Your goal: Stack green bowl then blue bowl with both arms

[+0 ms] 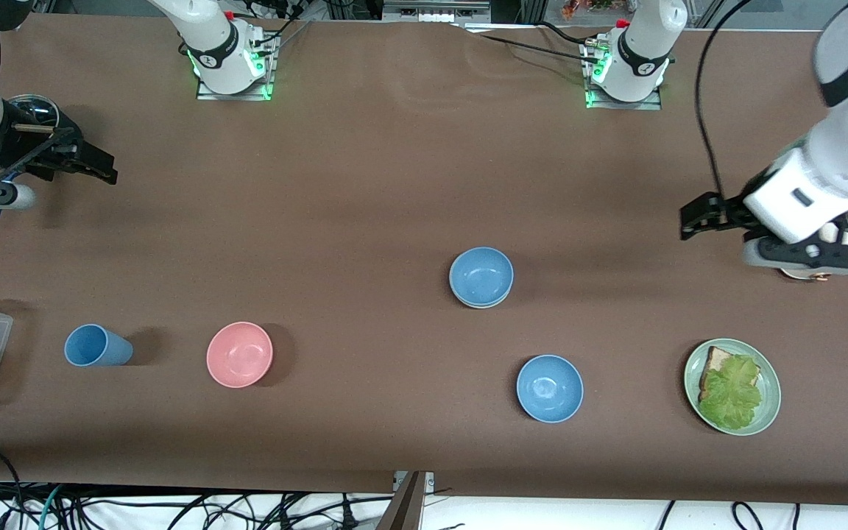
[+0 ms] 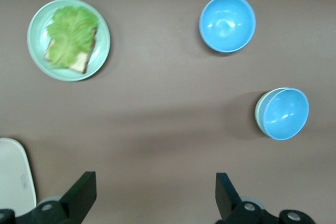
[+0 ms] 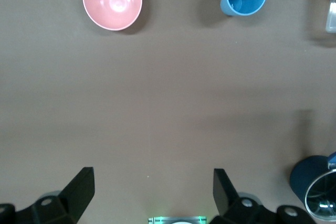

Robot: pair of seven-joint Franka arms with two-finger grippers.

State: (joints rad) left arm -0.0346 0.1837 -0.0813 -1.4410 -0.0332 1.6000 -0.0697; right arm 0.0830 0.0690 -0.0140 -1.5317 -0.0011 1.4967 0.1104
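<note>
Front view: the blue bowl (image 1: 481, 275) sits nested in the green bowl (image 1: 468, 300) mid-table. Left wrist view: my left gripper (image 2: 155, 192) hangs spread, empty, over bare table. Right wrist view: my right gripper (image 3: 154, 190) likewise spread, empty

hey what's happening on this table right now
Nothing is held. A blue bowl sits nested in the green bowl mid-table, so the stack looks made. A second blue bowl sits apart, nearer the camera. The left gripper and right gripper hang open, each over its own end of the table.
</note>
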